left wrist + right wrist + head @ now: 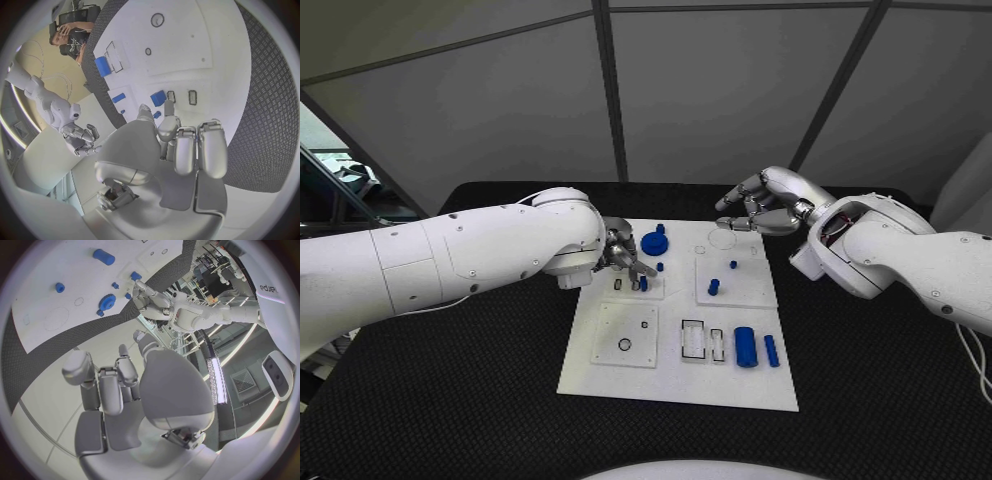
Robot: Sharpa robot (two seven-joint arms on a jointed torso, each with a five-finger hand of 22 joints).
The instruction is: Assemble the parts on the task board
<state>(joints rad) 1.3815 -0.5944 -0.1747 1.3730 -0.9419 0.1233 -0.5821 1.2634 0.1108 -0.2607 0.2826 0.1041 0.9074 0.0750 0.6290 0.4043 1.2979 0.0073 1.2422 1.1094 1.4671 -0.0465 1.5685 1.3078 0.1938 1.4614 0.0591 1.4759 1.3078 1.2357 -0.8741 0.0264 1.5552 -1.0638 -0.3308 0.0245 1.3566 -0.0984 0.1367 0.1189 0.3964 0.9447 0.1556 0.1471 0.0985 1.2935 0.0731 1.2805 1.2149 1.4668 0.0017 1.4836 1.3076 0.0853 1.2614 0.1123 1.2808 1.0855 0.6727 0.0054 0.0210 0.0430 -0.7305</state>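
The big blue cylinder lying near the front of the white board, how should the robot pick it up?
Grip the big blue cylinder across its round middle, coming straight down from above. It lies flat on the white task board with long sides exposed, though a thinner blue rod lies close beside it, so fingers need care there.

You've got a black textured table (444,400) filling six o'clock; behind it, from ten round to two, pale grey wall panels (718,90) split by dark seams; a bright light strip (215,377) glows in the right wrist view.
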